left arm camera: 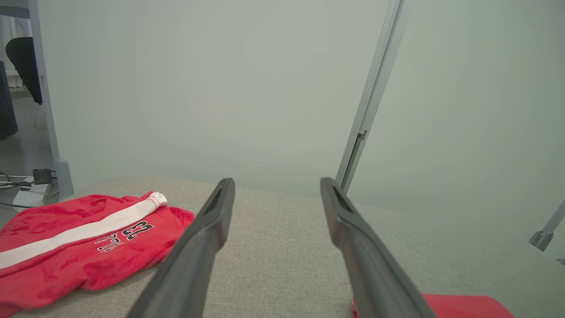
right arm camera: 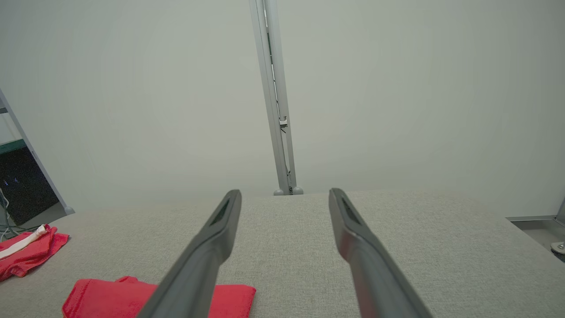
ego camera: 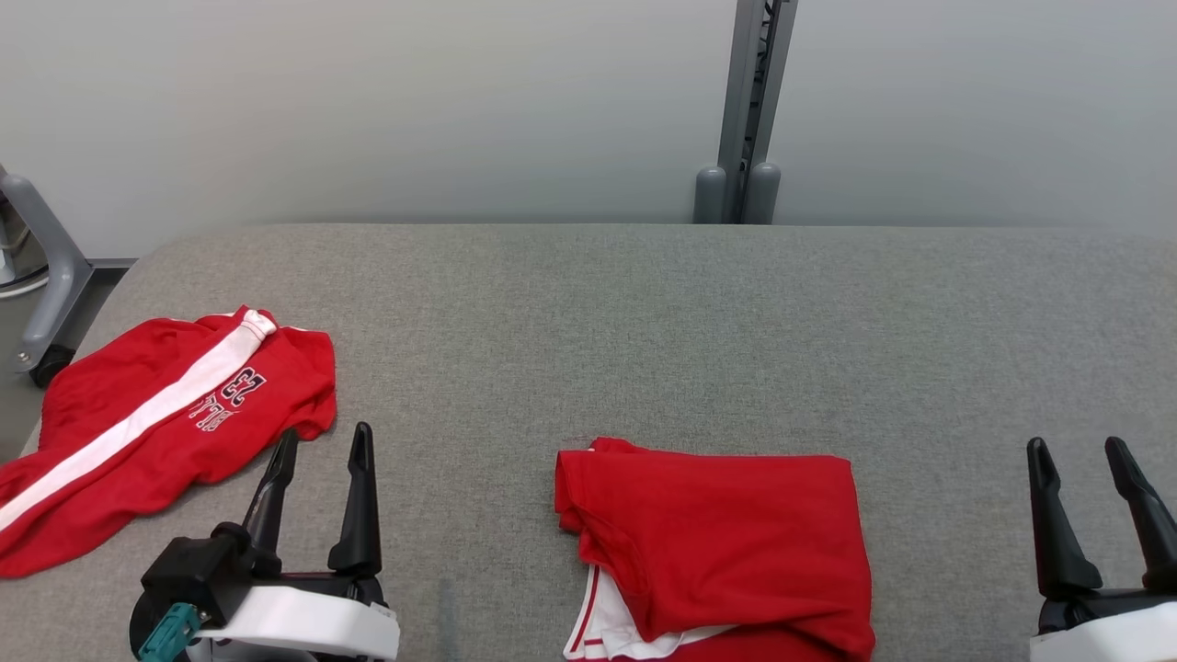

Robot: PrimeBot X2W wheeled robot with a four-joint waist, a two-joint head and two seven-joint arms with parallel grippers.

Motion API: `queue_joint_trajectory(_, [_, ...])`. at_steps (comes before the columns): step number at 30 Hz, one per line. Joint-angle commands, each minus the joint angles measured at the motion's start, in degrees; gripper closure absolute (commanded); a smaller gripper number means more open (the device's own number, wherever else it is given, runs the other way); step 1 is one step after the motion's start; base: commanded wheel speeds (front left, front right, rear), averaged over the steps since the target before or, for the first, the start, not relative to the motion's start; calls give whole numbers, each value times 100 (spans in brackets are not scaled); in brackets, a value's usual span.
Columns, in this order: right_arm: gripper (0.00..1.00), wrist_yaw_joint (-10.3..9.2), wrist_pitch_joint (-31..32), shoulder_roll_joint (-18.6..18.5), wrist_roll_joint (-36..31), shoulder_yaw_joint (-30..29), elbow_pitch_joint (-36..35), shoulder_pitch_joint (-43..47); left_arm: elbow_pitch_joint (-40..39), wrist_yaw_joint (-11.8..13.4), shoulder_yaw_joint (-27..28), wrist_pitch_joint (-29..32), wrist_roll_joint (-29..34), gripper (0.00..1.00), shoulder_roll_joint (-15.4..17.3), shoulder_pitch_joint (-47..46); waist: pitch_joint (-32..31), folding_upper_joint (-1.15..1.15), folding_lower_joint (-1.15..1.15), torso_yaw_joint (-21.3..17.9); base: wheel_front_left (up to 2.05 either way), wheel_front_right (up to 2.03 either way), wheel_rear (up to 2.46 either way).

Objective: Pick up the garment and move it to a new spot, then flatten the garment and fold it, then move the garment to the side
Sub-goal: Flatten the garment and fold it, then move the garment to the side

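While the folded red garment (ego camera: 726,533) sits at the near edge of the desk (ego camera: 644,322), centred between both tools and touched by neither, look at its shape: left side rumpled, a white hem with red piping peeking out underneath, right side running straight. Now far left: a second red garment (ego camera: 138,432) lies crumpled, with a white stripe, printed lettering and a 23. Next, the left tool (ego camera: 325,432), near that crumpled piece, fingers spread, nothing in them. The desk top is grey woven cloth with rounded corners. On the right, the right tool (ego camera: 1076,446) is spread wide too, and empty. The left wrist view adds floor cables (left arm camera: 26,181); the right wrist view catches a grey metal ledge (right arm camera: 529,221) past the desk's right corner.
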Motion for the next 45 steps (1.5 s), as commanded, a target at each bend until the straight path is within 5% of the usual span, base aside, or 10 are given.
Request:
queue_joint_trajectory(1, [0,4,-35,-36,-79,22,53,12,-2,-3,61,-8,65,0,-20,42,6,0,0,2,0,0,0])
queue_joint_trajectory(26, [0,4,288,-9,-79,152,298,-200,113,-199,261,-8,367,0,-253,-65,77,0,0,49,0,0,0])
queue_joint_trajectory(35, [0,4,1988,-171,421,636,1319,-882,183,-291,185,-8,422,0,-315,-189,166,0,0,280,0,0,0])
queue_joint_trajectory(45, [0,7,3478,160,914,209,2351,-1449,250,-347,144,-8,433,0,-378,-332,407,0,0,753,0,0,0])
